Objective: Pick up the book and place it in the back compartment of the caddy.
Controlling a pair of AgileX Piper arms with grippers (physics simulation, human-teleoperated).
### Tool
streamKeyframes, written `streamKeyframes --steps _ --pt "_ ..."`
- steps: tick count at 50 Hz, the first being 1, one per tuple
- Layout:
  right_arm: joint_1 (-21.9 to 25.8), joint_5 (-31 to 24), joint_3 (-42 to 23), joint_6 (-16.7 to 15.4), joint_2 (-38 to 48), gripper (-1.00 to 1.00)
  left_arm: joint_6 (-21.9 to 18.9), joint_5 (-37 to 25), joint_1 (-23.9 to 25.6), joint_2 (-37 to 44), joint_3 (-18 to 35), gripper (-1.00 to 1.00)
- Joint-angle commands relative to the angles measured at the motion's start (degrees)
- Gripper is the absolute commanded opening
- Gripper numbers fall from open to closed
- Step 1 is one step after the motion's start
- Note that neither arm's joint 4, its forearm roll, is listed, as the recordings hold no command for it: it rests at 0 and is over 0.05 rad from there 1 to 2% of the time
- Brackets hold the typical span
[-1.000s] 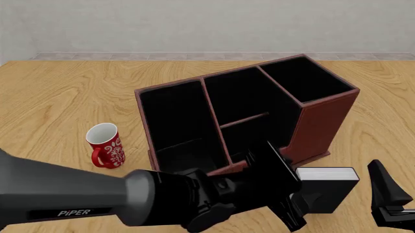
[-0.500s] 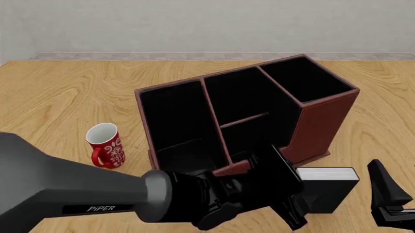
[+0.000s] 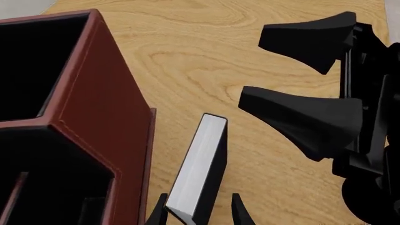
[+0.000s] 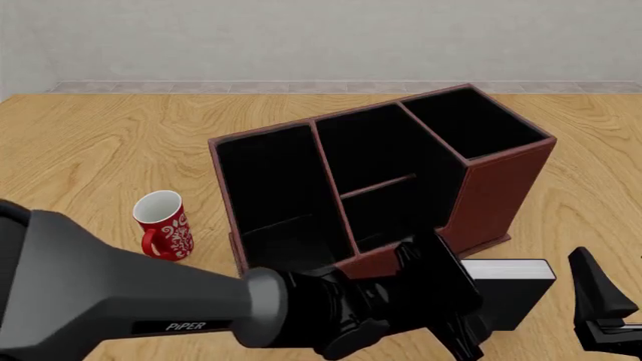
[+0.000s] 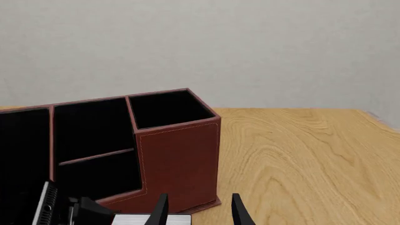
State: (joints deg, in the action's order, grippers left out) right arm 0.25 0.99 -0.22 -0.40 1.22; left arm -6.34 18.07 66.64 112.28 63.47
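Fingers of my left tool [image 3: 197, 213] are standing apart, next to the thick black hardback book [image 3: 198, 166], whose long axis is running left to right beside the reddish-brown leather-look caddy [image 3: 103, 117].

The front view looks forward and down from above and behind the arms, taking in the whole caddy [image 4: 381, 180] and the far wall. The left wrist view sits close and low, facing along its fingers past the caddy's corner [image 3: 93, 122] across bare table [image 3: 206, 51]. The right wrist view looks nearly level toward the caddy [image 5: 175, 154] and wall. All three share the caddy's tall end.
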Motion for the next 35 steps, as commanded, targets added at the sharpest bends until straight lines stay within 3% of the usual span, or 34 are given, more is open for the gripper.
streamKeyframes --steps 1,10,11,17,28,31,33,35 --pt "0.0 -0.2 0.0 0.0 -0.1 1.0 -0.4 0.0 -0.1 0.5 0.3 1.0" --pt "0.0 -0.5 -0.1 0.1 -0.3 1.0 0.3 0.0 -0.4 -0.4 -0.1 1.0" --pt "0.0 -0.1 0.0 0.2 0.0 1.0 0.4 0.6 -0.7 -0.7 -0.6 -1.0" --pt "0.0 -0.1 0.0 -0.1 -0.1 1.0 2.2 1.2 -1.4 -1.7 -1.3 -1.0" --pt "0.0 0.5 0.1 0.2 0.6 1.0 1.9 3.0 -2.3 -3.7 -3.5 -1.0" --pt "0.0 -0.2 -0.1 0.0 0.0 1.0 4.3 3.3 -1.9 -5.5 -4.7 -1.0" --pt "0.0 -0.3 -0.1 -0.1 -0.3 1.0 2.2 3.3 -2.0 -6.4 -5.4 -1.0" --pt "0.0 -0.3 -0.1 -0.1 -0.2 1.0 2.6 3.7 -2.2 -6.9 -6.0 -1.0"
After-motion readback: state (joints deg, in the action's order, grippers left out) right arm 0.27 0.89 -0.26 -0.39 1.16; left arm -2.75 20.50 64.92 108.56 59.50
